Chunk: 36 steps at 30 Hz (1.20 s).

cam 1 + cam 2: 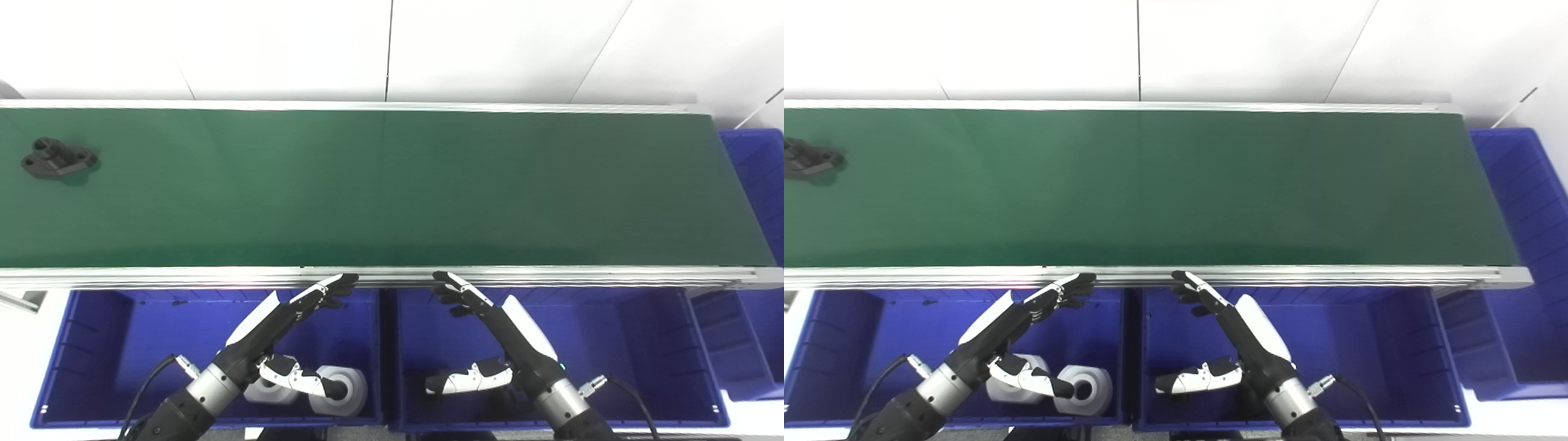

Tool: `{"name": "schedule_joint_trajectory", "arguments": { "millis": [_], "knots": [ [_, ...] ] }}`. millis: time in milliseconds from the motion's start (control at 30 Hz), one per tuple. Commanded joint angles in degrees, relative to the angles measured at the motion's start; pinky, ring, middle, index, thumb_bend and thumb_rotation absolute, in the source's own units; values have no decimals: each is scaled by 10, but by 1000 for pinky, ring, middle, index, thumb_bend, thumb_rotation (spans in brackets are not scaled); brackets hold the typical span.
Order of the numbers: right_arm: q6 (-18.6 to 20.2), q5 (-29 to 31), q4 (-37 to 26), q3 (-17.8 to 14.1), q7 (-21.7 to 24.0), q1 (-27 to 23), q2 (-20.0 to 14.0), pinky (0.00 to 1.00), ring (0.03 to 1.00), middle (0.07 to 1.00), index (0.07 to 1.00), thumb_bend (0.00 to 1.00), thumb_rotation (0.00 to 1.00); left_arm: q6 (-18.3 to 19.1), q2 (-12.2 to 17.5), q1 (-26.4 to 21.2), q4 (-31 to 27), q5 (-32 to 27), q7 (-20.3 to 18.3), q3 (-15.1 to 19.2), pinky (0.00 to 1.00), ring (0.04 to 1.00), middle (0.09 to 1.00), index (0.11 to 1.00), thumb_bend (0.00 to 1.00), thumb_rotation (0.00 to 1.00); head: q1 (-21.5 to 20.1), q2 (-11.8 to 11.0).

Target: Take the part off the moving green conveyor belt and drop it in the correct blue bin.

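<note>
Both hands, left hand (pixel 288 312) and right hand (pixel 490 312), are held empty with fingers (pixel 334 283) spread wide at the belt (pixel 392 190) edge, likely staged for interception. Black part (pixel 58 158) sits far left on belt, well apart; bins (pixel 92 343) lie below.

A white wall (pixel 282 49) made of flat panels fills the top of the view, split by thin dark seams (pixel 388 49), one upright and others slanting. Even, bright light falls on it, with no strong shadows.
</note>
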Motion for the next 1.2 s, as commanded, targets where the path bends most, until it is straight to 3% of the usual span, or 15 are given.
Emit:
{"name": "schedule_joint_trajectory", "arguments": {
  "millis": [0, 233, 600, 700, 800, 833, 867, 1000, 1167],
  "knots": [
    [7, -2, -17, -4, 2, 0, -5, 763, 859, 879, 928, 1000, 393, -7, 4, -2, -19, -4, -2, -3, 841, 896, 924, 916, 935, 322, 0, -1],
    [28, -8, -27, -8, 7, 7, -6, 759, 870, 897, 921, 1000, 380, 3, 4, 6, -28, -8, -3, -4, 853, 900, 925, 916, 928, 308, 4, -3],
    [23, -24, -33, -11, 3, 16, -7, 757, 867, 893, 930, 1000, 403, -3, 1, 10, -25, -8, -2, -5, 851, 900, 926, 923, 932, 318, 13, -10],
    [7, -15, -22, -14, 0, 17, -9, 762, 867, 892, 931, 1000, 388, -7, -3, 11, -17, -6, -1, -7, 850, 901, 928, 924, 930, 320, 61, -31],
    [-28, 4, 1, -21, -9, 23, -18, 767, 864, 888, 931, 1000, 378, -19, -11, 13, -3, 5, 4, -13, 856, 903, 925, 925, 929, 303, 150, -71],
    [-36, 11, 6, -24, -10, 25, -21, 774, 865, 888, 934, 994, 375, -21, -13, 14, 1, 9, 6, -15, 871, 908, 925, 923, 928, 298, 150, -71],
    [-45, 22, 12, -28, -9, 29, -26, 780, 869, 891, 936, 987, 369, -24, -18, 15, 7, 15, 8, -19, 881, 913, 925, 922, 926, 296, 189, -92],
    [-73, 45, 35, -38, -9, 35, -39, 786, 884, 906, 941, 970, 342, -28, -31, 15, 21, 33, 20, -33, 902, 925, 927, 916, 919, 300, 223, -122],
    [-99, 40, 60, -44, -23, 32, -38, 752, 861, 892, 929, 998, 341, -29, -38, 13, 31, 43, 34, -44, 892, 924, 931, 919, 912, 271, 222, -139]
  ]
}}
